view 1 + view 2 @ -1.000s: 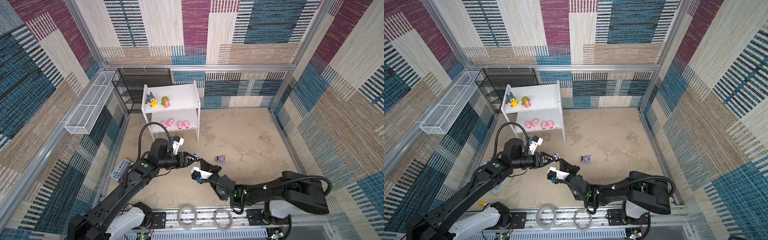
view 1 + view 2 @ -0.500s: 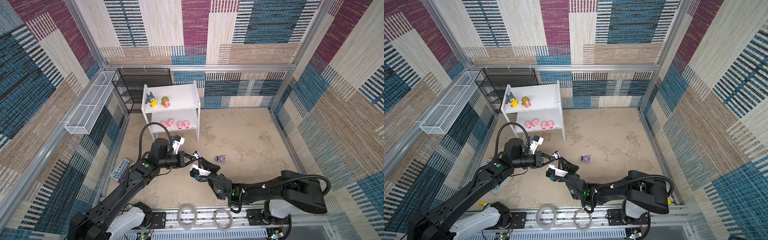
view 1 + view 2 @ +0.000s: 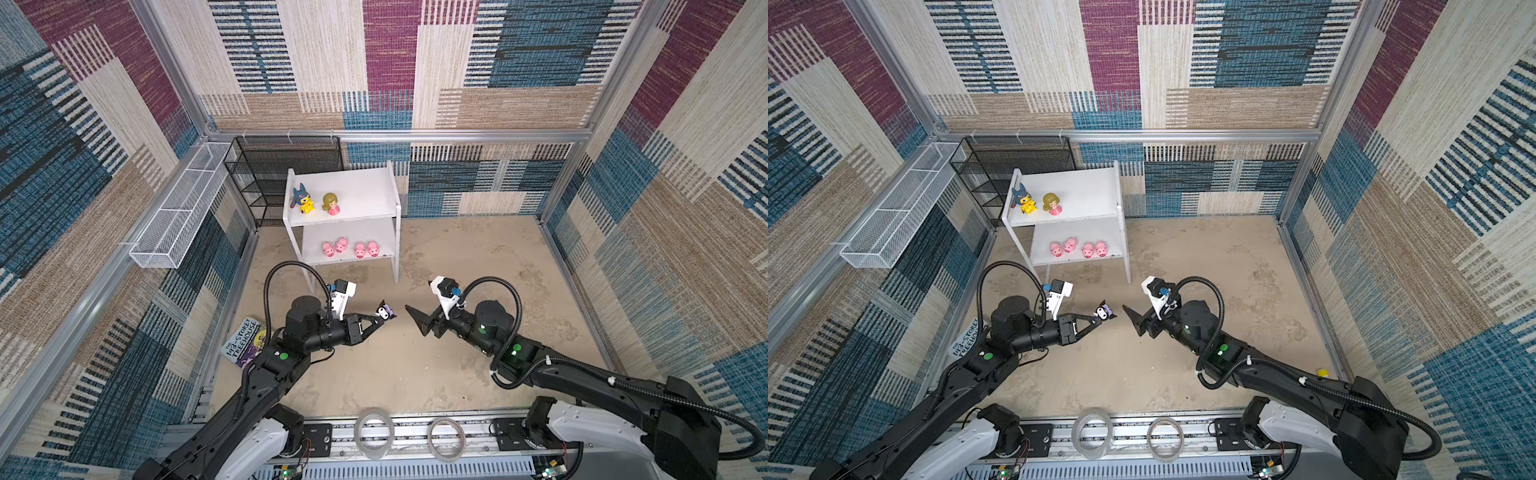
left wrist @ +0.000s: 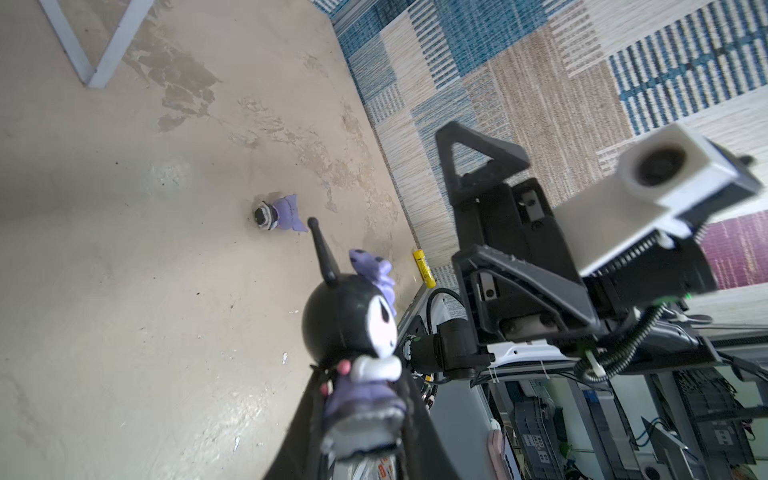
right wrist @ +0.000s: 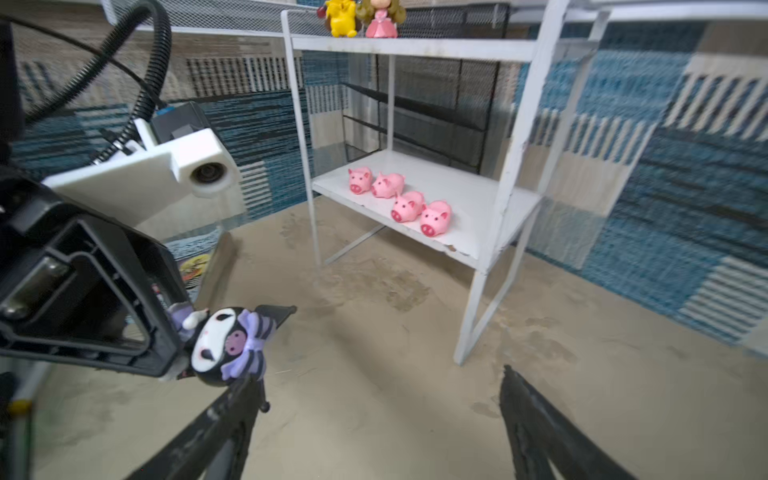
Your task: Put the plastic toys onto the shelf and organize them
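Top views: at rear left, the white two-tier shelf (image 3: 361,187) carries a yellow figure with blue hood (image 3: 304,201) and a blond doll (image 3: 331,203) on its upper board, and four pink pigs (image 3: 360,250) on the lower. In front of it, the left hand (image 3: 379,319) grips a black-and-purple figure (image 3: 386,311) above the desk (image 3: 374,374). The right hand (image 3: 415,321) faces it, jaws wide apart. Left wrist view: a second black-and-purple figure (image 4: 277,214) lies on the desk.
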`<state>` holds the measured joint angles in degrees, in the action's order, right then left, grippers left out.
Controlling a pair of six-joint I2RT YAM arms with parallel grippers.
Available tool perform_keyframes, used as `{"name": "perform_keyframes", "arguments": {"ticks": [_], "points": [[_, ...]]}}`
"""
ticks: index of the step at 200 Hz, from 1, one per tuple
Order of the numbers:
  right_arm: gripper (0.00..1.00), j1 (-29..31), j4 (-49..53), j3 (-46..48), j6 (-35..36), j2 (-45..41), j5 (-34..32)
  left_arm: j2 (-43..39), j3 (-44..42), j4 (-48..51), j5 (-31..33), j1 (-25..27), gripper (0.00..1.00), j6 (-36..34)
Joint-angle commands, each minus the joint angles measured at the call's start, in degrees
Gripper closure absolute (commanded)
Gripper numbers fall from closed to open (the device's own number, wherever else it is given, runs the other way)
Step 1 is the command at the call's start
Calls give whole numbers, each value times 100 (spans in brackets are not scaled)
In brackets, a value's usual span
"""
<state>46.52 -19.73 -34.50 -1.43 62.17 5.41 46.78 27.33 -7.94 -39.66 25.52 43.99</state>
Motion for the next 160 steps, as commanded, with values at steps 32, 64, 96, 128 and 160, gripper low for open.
{"name": "perform_keyframes", "arguments": {"ticks": [32, 64, 96, 128, 160], "points": [[12, -763, 232, -744, -2834, 582, 3680, -579, -758, -2651, -463, 4, 100, -94], [18, -999, -290, -752, -3847, 922, 4305, -885, -886, -2943, -581, 5, 100, -379], [37, -1050, -1631, -490, -4724, 1221, 4908, -860, -832, -3032, -851, -3, 100, -395], [44, -1050, -2279, -467, -5011, 1296, 5168, -846, -826, -2967, -930, 5, 100, -413], [48, -1044, -2317, -534, -5017, 1270, 5255, -924, -826, -2871, -881, -1, 100, -475]]}}
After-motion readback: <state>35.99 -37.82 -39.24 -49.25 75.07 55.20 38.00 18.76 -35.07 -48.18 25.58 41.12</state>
